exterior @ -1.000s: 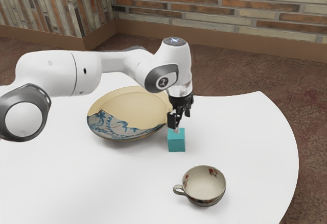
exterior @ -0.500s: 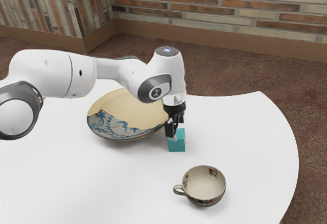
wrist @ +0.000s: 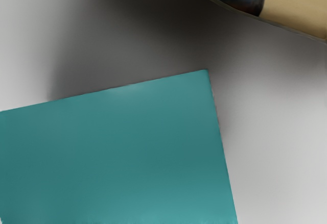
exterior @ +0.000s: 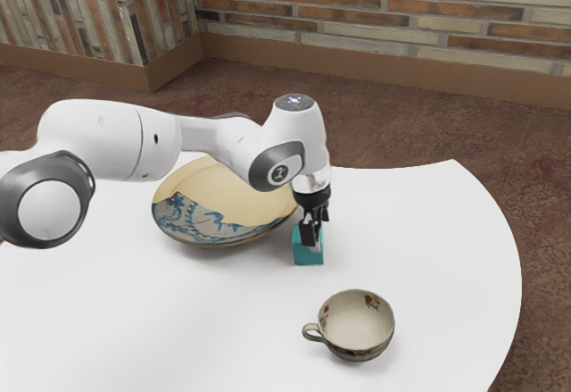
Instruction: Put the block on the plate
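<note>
Pointing the gripper (exterior: pixel 313 242) down at the block (exterior: pixel 300 256), right of the plate (exterior: pixel 210 221) in the exterior view; not managing to tell spread from pinching.

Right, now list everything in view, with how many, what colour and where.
block: one, teal, on the table beside the plate, at the gripper
plate: one, cream with a blue-patterned part, on the table, to the exterior view's left of the block
cup: one, cream with red decoration, on the table, nearer the exterior camera than the block
table: one, white, under all three
brick wall: two faces showing, orange-brown and grey, behind the table
baseboard: one band, brown, along the wall's foot
floor: one, reddish brown, around the table
arm: one, white and grey, coming in from the exterior view's left
gripper: one, black, down at the block
</note>
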Controlling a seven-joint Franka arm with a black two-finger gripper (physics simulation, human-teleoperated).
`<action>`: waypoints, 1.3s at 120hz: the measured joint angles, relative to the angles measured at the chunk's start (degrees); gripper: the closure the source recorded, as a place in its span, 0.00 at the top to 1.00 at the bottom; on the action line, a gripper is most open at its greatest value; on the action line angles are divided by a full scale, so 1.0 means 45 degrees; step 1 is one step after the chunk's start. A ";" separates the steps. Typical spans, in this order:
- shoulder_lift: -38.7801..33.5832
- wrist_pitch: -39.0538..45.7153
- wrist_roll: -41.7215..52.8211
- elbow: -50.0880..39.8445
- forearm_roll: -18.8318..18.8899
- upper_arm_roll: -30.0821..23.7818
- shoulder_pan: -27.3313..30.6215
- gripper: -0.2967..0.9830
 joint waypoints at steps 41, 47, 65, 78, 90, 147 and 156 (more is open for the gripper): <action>-0.0127 0.0129 -0.0075 -0.0139 -0.0061 0.0025 0.0011 0.56; -0.0131 0.0127 -0.0074 -0.0142 -0.0079 0.0022 0.0000 0.54; -0.0174 0.0091 -0.0059 -0.0126 -0.0128 0.0021 -0.0045 0.50; -0.0271 0.0030 -0.0055 -0.0118 -0.0164 0.0023 -0.0126 0.47; -0.0492 -0.0138 -0.0064 -0.0065 -0.0187 0.0022 -0.0318 0.47; -0.2052 -0.2431 -0.0083 0.1138 -0.0051 -0.0189 -0.1455 0.45; -0.2042 -0.3247 -0.0077 0.1884 0.0256 -0.0634 -0.1552 0.44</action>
